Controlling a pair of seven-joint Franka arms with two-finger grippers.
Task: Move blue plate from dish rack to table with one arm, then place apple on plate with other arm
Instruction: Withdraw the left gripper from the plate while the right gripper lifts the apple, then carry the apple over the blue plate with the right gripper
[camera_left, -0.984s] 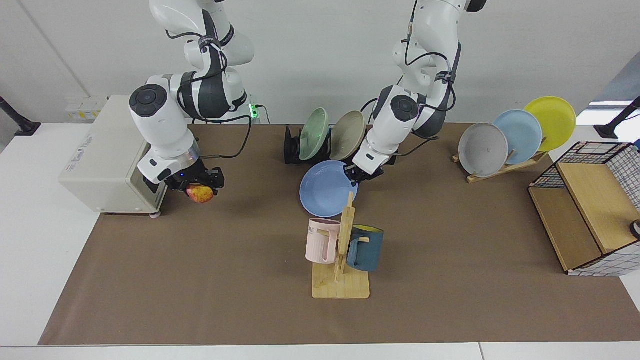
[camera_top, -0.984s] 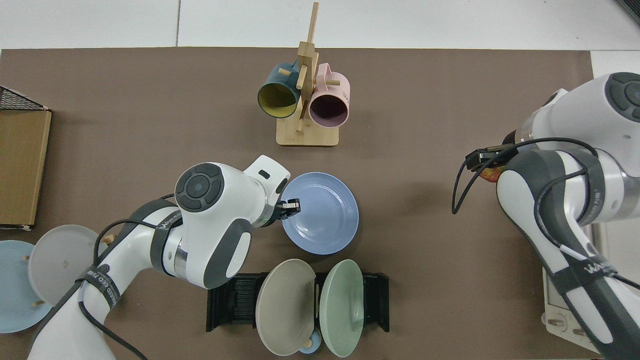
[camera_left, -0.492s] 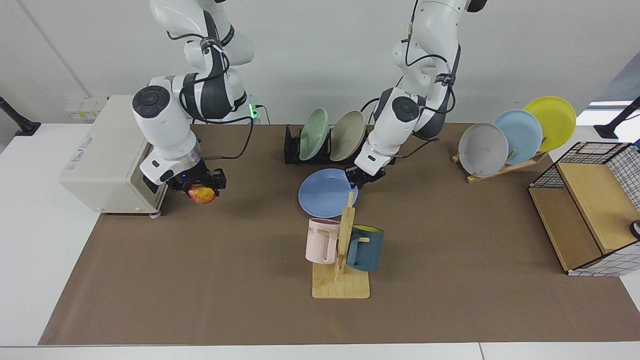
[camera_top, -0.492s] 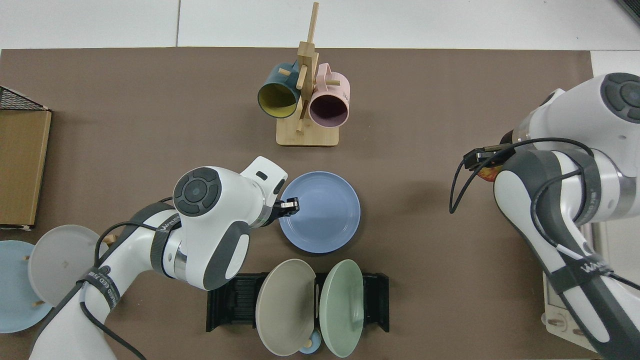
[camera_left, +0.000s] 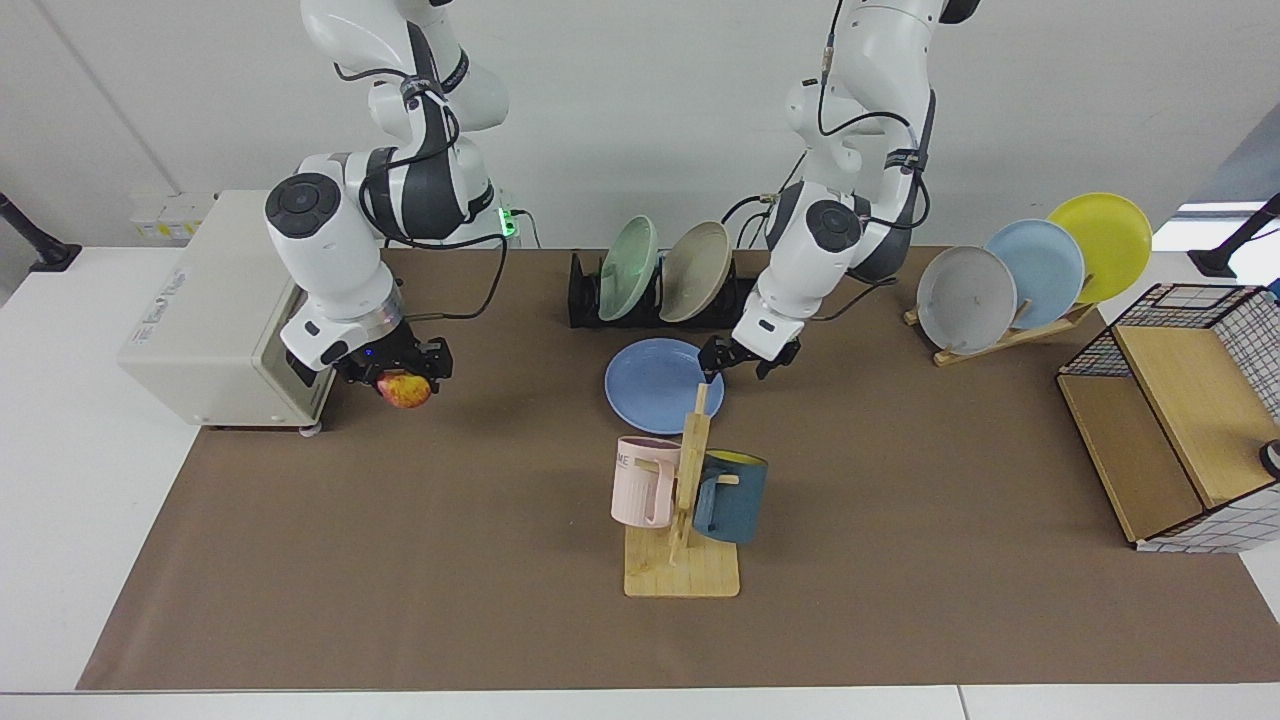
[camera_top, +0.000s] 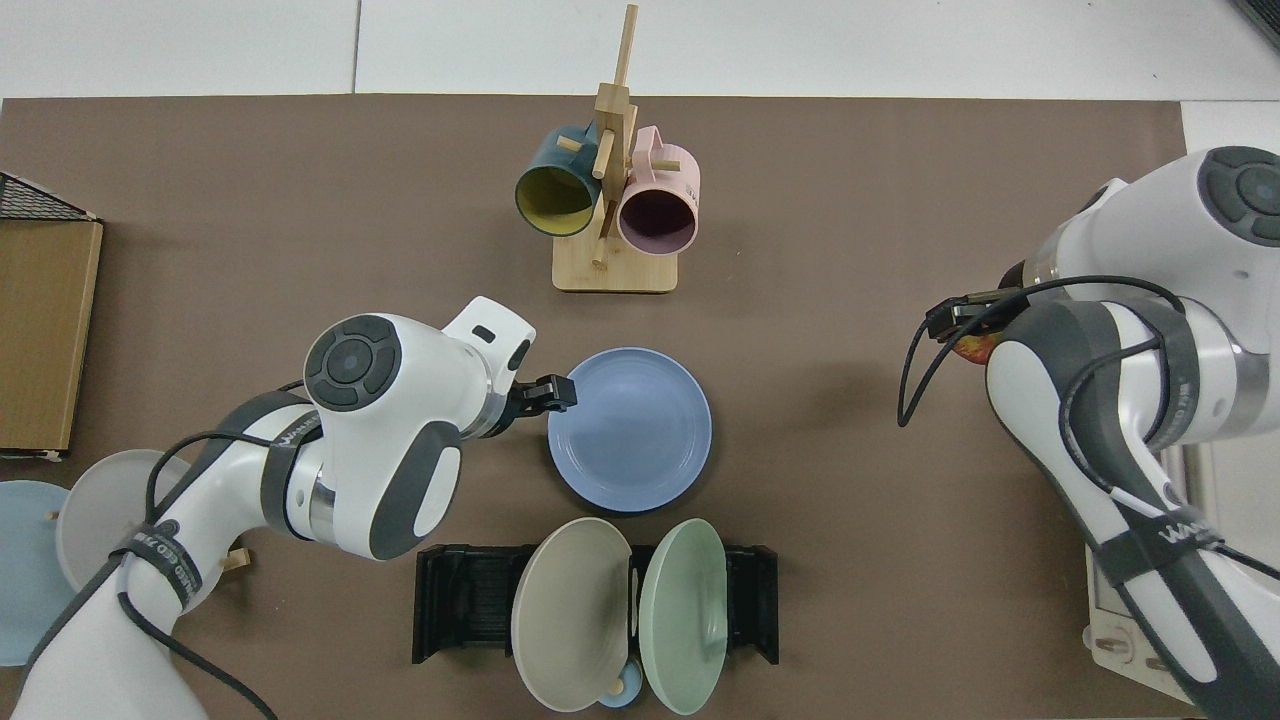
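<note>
The blue plate lies flat on the table just beside the left gripper, whose fingers are spread and empty, while the right gripper clamps the apple.

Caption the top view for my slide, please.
Blue plate lies on the table; left gripper open beside it; right gripper holds the apple.

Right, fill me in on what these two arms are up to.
The blue plate lies flat on the table in front of the dish rack. The left gripper sits open beside its rim, not holding it. The right gripper holds the apple off to the side, above the mat.
</note>
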